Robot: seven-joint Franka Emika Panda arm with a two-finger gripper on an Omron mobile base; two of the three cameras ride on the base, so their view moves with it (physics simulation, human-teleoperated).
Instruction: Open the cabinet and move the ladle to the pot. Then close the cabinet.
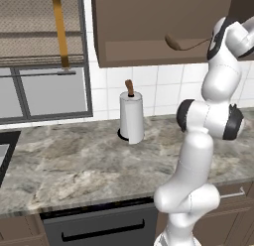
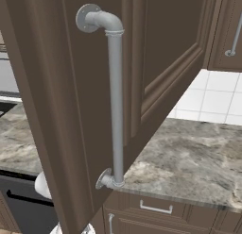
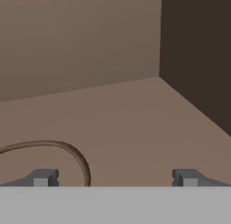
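Observation:
The cabinet [image 1: 149,22] hangs open above the counter, its lighter brown inside showing. Its dark door [image 2: 156,49] swings out close to the right base camera, the long silver bar handle [image 2: 115,101] upright on it. The ladle [image 1: 174,42] lies on the cabinet floor, its oval scoop back from the front edge and its thin handle running right towards my hand. In the hand view the ladle's curved handle [image 3: 67,148] passes between my fingers, nearer the left fingertip [image 3: 43,177]. My gripper [image 3: 115,178] is open, inside the cabinet just above its floor.
A white paper-towel roll [image 1: 131,118] stands on the marble counter [image 1: 74,160] below the cabinet. A window [image 1: 44,91] and a sink edge [image 1: 5,151] lie to the left. A dishwasher [image 1: 99,227] and base drawers [image 2: 156,209] sit under the counter. The cabinet's dark side wall [image 3: 198,51] is at my right.

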